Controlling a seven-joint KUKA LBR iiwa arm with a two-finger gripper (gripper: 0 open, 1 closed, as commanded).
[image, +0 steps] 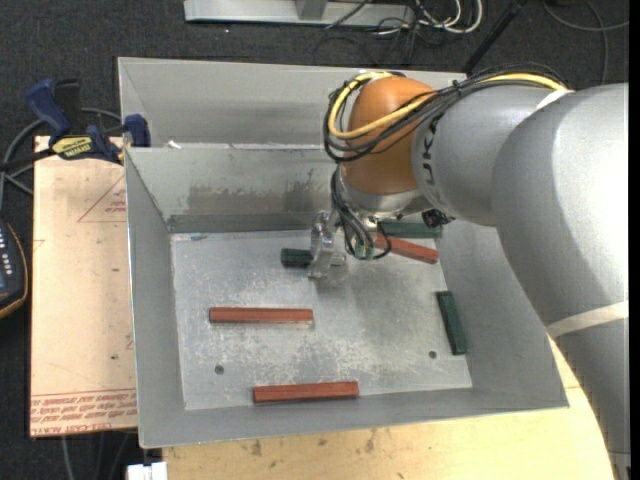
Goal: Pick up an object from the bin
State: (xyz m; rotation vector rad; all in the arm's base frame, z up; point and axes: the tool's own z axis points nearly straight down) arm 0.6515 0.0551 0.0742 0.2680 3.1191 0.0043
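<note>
Silver and bulky, the arm (520,188) sits closest to the lens, reaching in from the right. On the bin (150,298) floor, from the left, lie one red-brown bar (261,316) and a second red-brown bar (305,392) by the front wall. Next, toward the back, comes a small dark green block (295,259). The gripper (324,263) stands just beside the block's right end, perhaps touching it. Whether its jaws are spread or pressed together cannot be told, and nothing shows between them. The block looks stiff, light and not fragile, and it would probably take a firm pinch across its narrow sides. Further right lie a red-orange stick (412,252) under the wrist and a dark green bar (452,323).
</note>
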